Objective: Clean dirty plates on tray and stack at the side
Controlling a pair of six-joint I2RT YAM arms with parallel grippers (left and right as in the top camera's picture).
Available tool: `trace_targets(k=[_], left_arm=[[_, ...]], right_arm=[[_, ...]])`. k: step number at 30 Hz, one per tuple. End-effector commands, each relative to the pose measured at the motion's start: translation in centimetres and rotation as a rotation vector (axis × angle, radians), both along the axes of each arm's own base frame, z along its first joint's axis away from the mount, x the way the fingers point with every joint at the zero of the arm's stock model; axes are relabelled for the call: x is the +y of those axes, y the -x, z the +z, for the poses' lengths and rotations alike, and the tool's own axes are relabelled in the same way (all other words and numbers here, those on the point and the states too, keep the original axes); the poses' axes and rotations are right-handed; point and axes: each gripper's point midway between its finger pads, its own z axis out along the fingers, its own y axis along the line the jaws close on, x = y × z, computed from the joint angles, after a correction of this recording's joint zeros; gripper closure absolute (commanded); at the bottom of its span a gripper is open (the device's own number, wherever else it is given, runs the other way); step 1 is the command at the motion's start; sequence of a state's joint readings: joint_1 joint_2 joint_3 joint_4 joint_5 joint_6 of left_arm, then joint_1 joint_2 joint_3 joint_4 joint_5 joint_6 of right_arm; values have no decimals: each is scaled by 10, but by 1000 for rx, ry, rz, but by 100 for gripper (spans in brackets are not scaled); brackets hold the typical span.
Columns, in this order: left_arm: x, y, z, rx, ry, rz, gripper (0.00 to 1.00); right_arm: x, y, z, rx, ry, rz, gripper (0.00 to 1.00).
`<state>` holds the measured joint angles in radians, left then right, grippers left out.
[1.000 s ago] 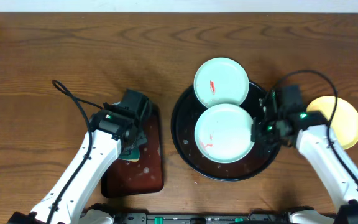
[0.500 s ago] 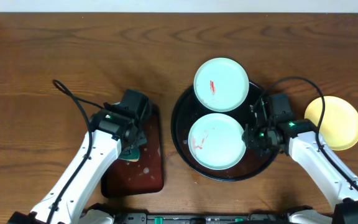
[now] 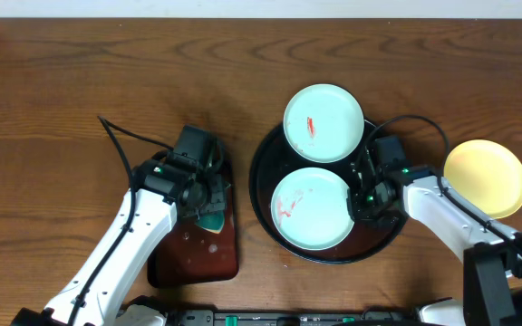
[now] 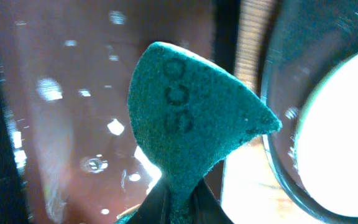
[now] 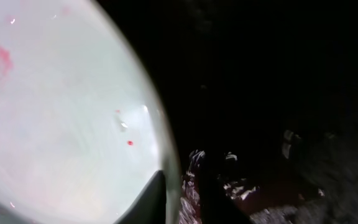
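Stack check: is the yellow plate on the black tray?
No, the pale yellow round plastic plate lies on the wooden table beside the large round glossy black tray.

Overhead looks straight down; both wrist views sit close, sharing the tray [image 3: 261,186]

Plates [image 3: 311,207] crowd the tray [image 3: 261,192]; table [image 3: 107,63] behind lies open

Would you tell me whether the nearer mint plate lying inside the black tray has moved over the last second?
Yes. The plate has slid left and slightly nearer within the tray, away from its right rim.
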<state>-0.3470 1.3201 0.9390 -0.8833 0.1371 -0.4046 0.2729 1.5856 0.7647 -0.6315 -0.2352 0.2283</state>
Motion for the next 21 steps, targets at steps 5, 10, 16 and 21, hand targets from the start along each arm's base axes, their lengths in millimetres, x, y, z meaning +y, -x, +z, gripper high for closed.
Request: trace_targets(k=[5,10,16,21], left_arm=[[-38,1,10,-12,197,-146,92],[-67,-7,21,-66,293,-185,92],[-113,-15,21,-113,354,-197,92],[-147,-6,-16,-36,314,-195,93]], right_arm=[[-27,-11,-9,-44,180,-15,99],[-32,-12,-9,-51,208,-21,99],[-31,-10,-9,-36,198,-59,99],[-30,-9,-9,-31,192,-66,99]])
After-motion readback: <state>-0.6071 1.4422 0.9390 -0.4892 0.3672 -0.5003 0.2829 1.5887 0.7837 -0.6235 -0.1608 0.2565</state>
